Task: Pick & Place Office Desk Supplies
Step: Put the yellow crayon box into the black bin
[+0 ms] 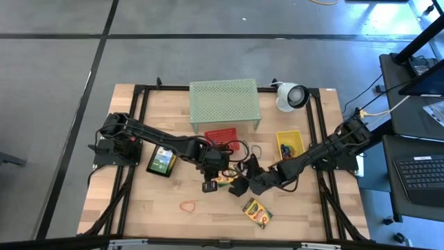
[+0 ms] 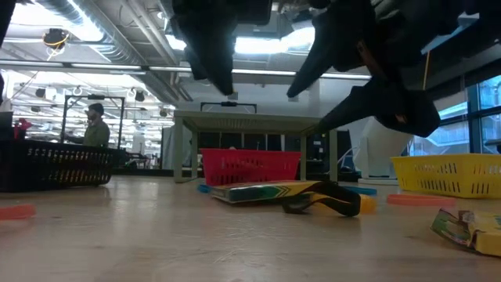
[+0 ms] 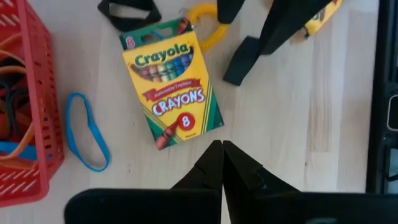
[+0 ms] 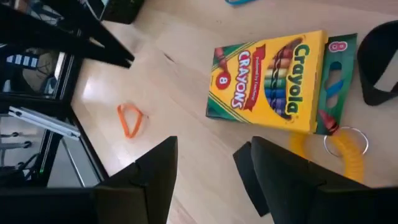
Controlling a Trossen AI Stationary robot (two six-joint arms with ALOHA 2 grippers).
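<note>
The crayon box (image 3: pixel 171 84) reads "Crayola CRAYONS 8". Left gripper (image 3: pixel 222 163), at its 6 o'clock, is pinched together; right gripper (image 4: pixel 205 163) stands spread apart, empty.

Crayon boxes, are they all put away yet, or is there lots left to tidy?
Not yet. Some rubber bands already lie in the red basket. Nothing is held: the left gripper is shut and empty, and the right gripper hangs open near a crayon box. That box, another crayon box and an orange band are on the table.
</note>
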